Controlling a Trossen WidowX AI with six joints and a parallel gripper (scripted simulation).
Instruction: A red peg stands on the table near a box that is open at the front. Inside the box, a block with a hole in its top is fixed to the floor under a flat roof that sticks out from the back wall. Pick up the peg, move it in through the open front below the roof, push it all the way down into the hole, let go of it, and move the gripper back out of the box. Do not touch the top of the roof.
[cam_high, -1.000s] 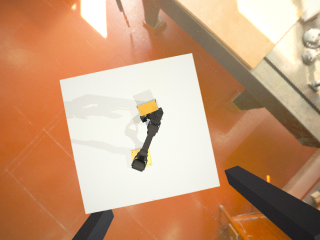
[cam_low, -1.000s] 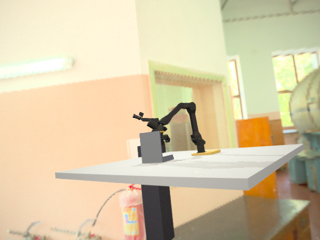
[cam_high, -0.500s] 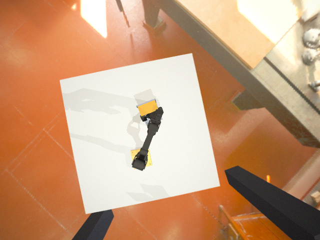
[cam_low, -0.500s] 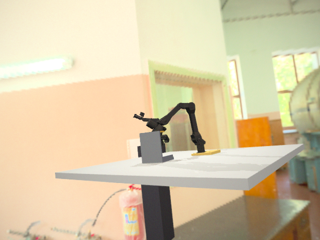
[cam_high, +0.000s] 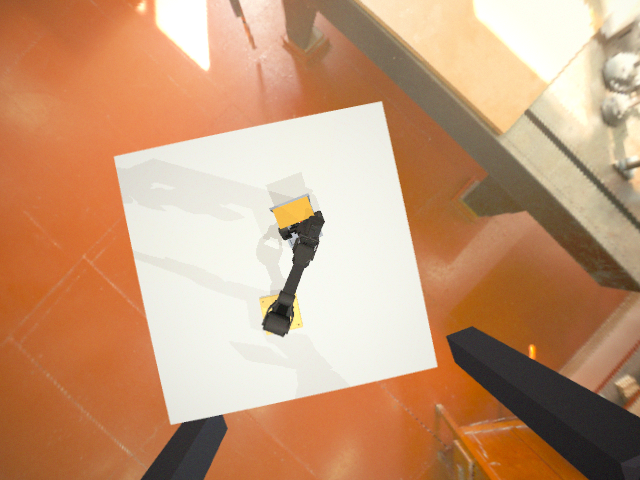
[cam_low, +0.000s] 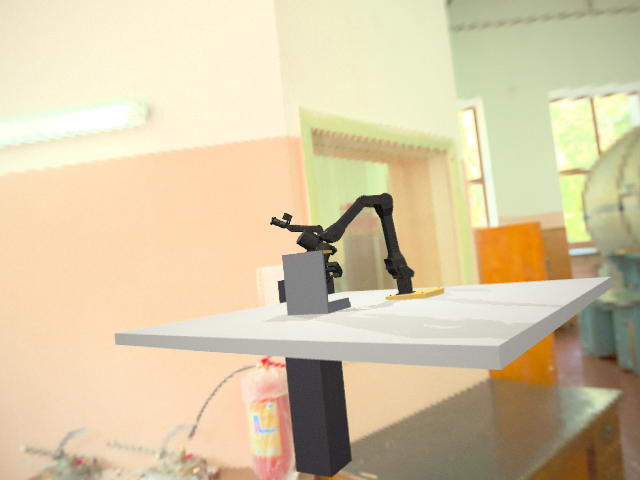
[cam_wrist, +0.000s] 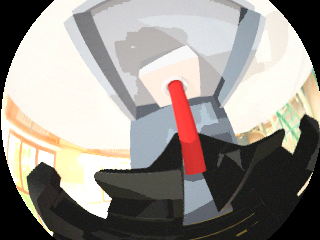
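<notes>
In the wrist view, from the left: one finger of the gripper (cam_high: 290, 233) (cam_wrist: 182, 157) comes in dark and angular, its partner meets it from the right, and between them the red peg (cam_wrist: 183, 120) is clenched near one end. That grip leaves most of the length sticking out, presumably so the fingers can stay off the block while the peg goes down. The far end appears at the hole in the pale block (cam_wrist: 150, 82); whether it has truly entered, and how deep, I cannot tell.

In the exterior view, the grey box (cam_low: 305, 284) (cam_wrist: 90, 65) stands on the table (cam_high: 217, 320) (cam_low: 217, 335) left of the arm's yellow base plate (cam_high: 297, 322) (cam_low: 436, 292). The gripper works from the open front, below the orange roof (cam_high: 292, 211) — sensibly, since that roof bars a straight drop. Next should come a steady push down, then release and a retreat through the front; a tilted peg might jam, and lifting early could knock the roof.
</notes>
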